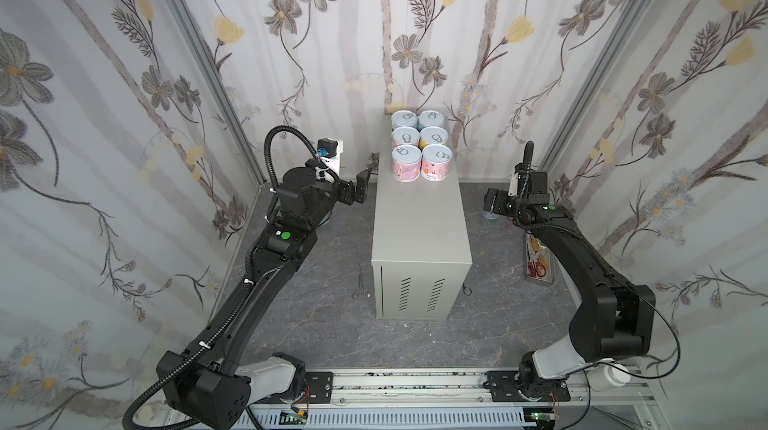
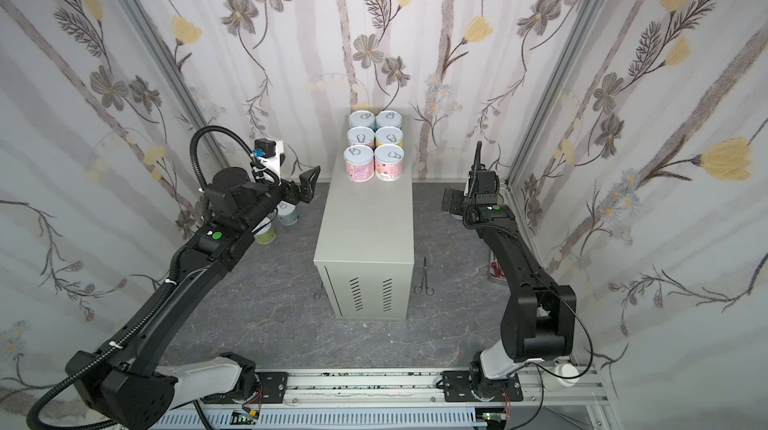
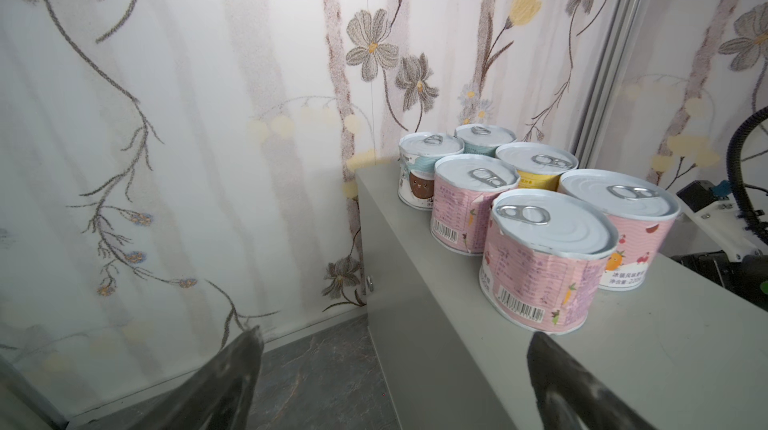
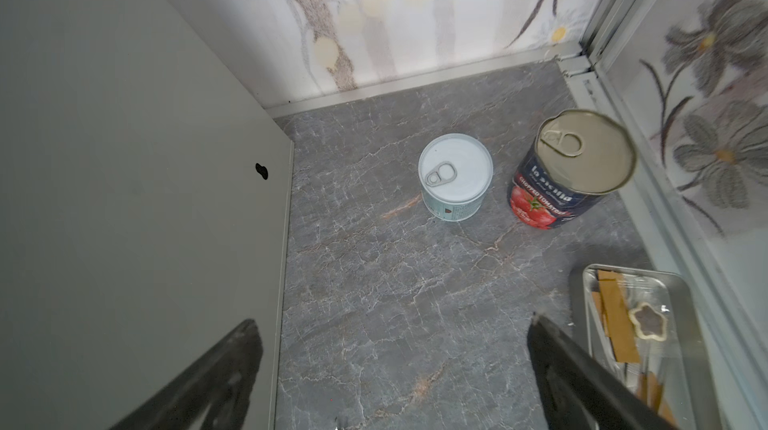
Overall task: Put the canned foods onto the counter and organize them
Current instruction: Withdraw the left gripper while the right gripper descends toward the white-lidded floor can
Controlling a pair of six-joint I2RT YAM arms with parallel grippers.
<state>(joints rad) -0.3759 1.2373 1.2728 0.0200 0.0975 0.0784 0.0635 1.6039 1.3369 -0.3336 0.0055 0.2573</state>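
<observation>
Six cans [image 1: 405, 156] sit at the counter [image 1: 419, 232] top's back edge (2 rows). Small can [image 4: 455, 176] & tomato can [image 4: 573, 170] on grey stone floor [image 4: 395, 282], flower walls [image 1: 332, 33]. Left gripper [image 3: 395, 334], right gripper [image 4: 392, 322]: fingers apart, empty.

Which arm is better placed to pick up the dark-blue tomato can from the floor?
Right. The open right gripper faces the tomato can, which stands on the floor on that side of the counter. The left gripper, also open, is across the counter.
</observation>
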